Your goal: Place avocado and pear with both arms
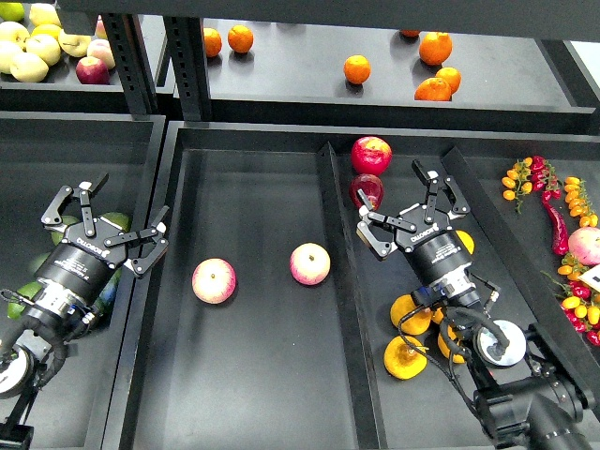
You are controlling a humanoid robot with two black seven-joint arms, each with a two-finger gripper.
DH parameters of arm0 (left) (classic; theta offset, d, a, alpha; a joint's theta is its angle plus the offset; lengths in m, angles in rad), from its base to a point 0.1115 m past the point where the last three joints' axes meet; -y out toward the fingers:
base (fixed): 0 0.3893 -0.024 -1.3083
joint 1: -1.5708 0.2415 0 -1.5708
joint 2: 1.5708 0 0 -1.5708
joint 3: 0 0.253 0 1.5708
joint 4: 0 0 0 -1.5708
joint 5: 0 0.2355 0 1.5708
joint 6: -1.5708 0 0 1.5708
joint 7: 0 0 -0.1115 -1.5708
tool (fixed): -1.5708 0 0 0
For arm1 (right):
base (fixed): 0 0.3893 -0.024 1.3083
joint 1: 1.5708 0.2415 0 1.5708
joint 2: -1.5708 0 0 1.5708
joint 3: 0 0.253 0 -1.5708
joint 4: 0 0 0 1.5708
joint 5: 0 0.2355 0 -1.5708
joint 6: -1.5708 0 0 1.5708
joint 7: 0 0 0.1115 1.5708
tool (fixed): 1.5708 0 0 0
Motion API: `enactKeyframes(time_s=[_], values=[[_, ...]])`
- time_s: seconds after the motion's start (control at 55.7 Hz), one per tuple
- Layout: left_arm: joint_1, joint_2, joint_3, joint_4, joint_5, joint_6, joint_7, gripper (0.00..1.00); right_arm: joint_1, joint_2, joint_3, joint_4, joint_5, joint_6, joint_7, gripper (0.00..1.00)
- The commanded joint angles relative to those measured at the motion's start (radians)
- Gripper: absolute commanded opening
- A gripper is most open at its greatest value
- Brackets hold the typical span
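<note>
Black tray (pixel 253 394) holding 2 apples (pixel 214 280), both arms' jaws spread, seemingly empty.

The trays (pixel 253 394) look like matt black sheet metal. Both end effectors, left (pixel 103 220) and right (pixel 410 208), are dull black, seemingly plastic; a polished silver joint (pixel 498 341) sits behind the right one. The apples (pixel 214 280) show smooth, slightly glossy skin.

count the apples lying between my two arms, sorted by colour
pink-yellow apples: 2
red apples: 2
total: 4
</note>
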Motion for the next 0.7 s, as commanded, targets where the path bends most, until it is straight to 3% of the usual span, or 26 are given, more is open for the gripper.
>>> enactKeyframes(time_s=[0.0, 0.682], values=[[0.004, 0.0, 0.001, -0.006, -0.001, 0.001, 0.0, 1.0, -0.02, 0.0, 0.001, 0.017, -0.008, 0.0, 0.0, 1.0], [0.072, 0.0, 0.082, -0.074, -0.001, 0.041, 0.015, 1.0, -0.112, 0.0, 0.028, 0.042, -0.02, 0.0, -0.005, 1.0]])
